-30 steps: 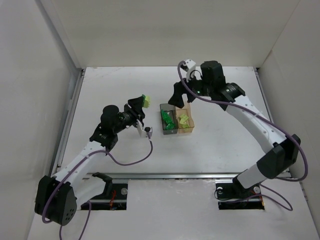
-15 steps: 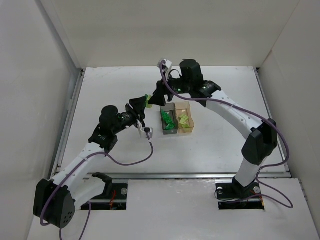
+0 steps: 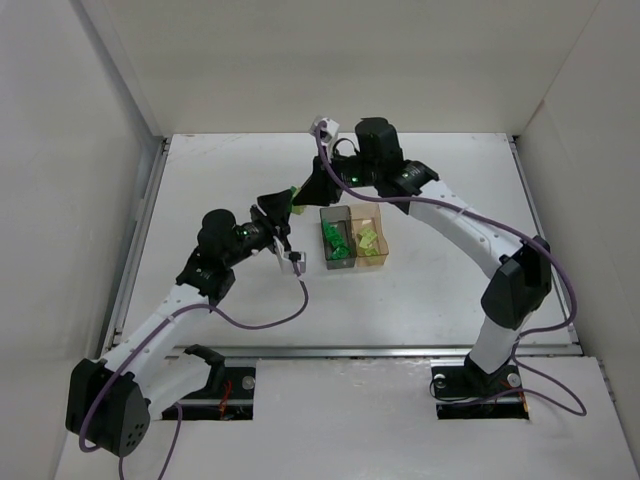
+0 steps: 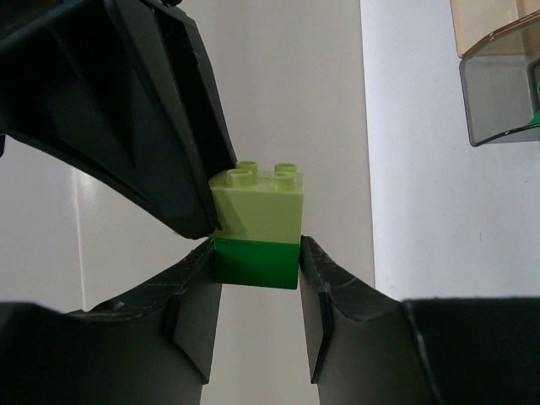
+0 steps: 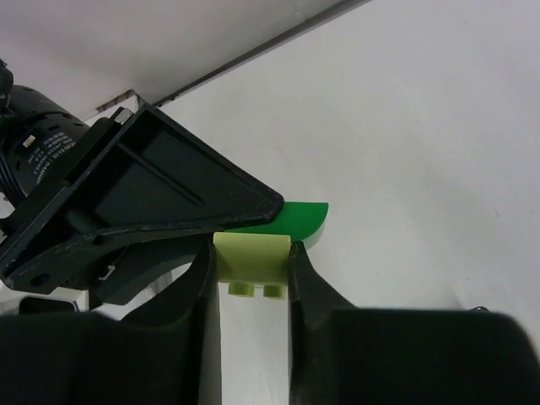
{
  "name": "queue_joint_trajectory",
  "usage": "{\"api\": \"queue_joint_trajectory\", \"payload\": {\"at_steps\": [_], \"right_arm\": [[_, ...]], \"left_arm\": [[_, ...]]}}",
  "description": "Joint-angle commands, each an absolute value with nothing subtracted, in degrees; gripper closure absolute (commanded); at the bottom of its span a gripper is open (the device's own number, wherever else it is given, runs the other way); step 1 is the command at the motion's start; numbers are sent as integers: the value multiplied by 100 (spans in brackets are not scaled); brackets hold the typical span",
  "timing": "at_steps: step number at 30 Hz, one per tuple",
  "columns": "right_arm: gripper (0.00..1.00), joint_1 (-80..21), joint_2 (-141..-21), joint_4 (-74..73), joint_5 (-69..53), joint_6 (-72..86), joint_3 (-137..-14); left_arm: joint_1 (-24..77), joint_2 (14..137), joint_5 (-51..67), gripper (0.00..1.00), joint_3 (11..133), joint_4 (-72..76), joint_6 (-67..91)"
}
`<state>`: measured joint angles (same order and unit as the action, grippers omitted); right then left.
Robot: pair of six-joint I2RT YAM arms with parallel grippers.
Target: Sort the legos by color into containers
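Two stacked legos are held above the table, a dark green lego with a pale yellow-green lego on top. My left gripper is shut on the dark green one. My right gripper is shut on the pale yellow-green lego, its fingers pressing both sides; the dark green lego shows just behind. In the top view both grippers meet at the stack, left of the containers. The smoky grey container holds dark green legos. The amber container holds pale legos.
The two containers stand side by side at the middle of the white table. White walls close in the left, back and right sides. The left arm's purple cable loops over the table near its wrist.
The right arm swung left from above the containers to the left gripper's stack, and its jaws closed on the pale brick. The left gripper barely moved.
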<state>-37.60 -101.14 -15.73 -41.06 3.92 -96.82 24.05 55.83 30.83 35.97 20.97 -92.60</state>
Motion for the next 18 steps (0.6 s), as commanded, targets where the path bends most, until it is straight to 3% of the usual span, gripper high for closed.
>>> {"api": "queue_joint_trajectory", "payload": {"at_steps": [1, 18], "right_arm": [[100, -3894, -10143, -1230, -4281, 554, -9958], [100, -2786, -9044, -2821, -2057, 9, -8692]], "left_arm": [[2496, 5493, 3121, 100, 3858, 2391, -9229], [2373, 6284, 1485, 100, 3771, 2513, -9220]]}}
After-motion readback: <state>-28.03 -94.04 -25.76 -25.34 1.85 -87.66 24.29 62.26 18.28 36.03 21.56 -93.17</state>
